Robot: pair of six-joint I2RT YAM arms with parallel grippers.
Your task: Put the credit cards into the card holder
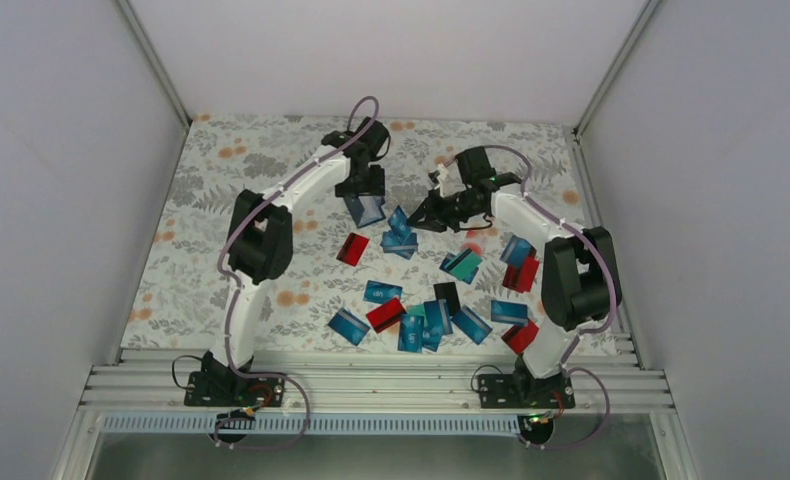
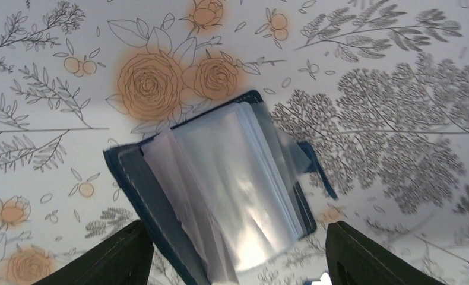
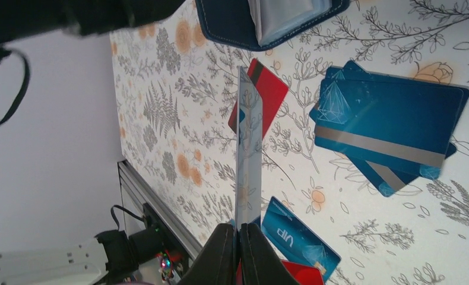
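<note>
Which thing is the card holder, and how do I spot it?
Look at the far side of the flowery table, right under the left claw. The holder is open like a little book, dark blue with clear pockets, unlike the flat cards.

- The table (image 1: 391, 385) shows bare aluminium slats along its near edge; a pale cloth (image 1: 211, 200) printed with grey foliage and orange flowers covers the rest.
- The card holder (image 1: 364, 210), navy, lies open on the cloth with its clear sleeves fanned.
- A red card (image 1: 352, 249) lies just nearer than the card holder.
- Overlapping blue cards (image 1: 401, 238) lie just right of the card holder.
- A teal card (image 1: 464, 264) lies farther right.
- A black card (image 1: 448, 296) lies nearer and right, well apart.
- The remaining credit cards (image 1: 421, 325), blue, teal and red, are scattered nearest the slats, well apart from the card holder.
</note>
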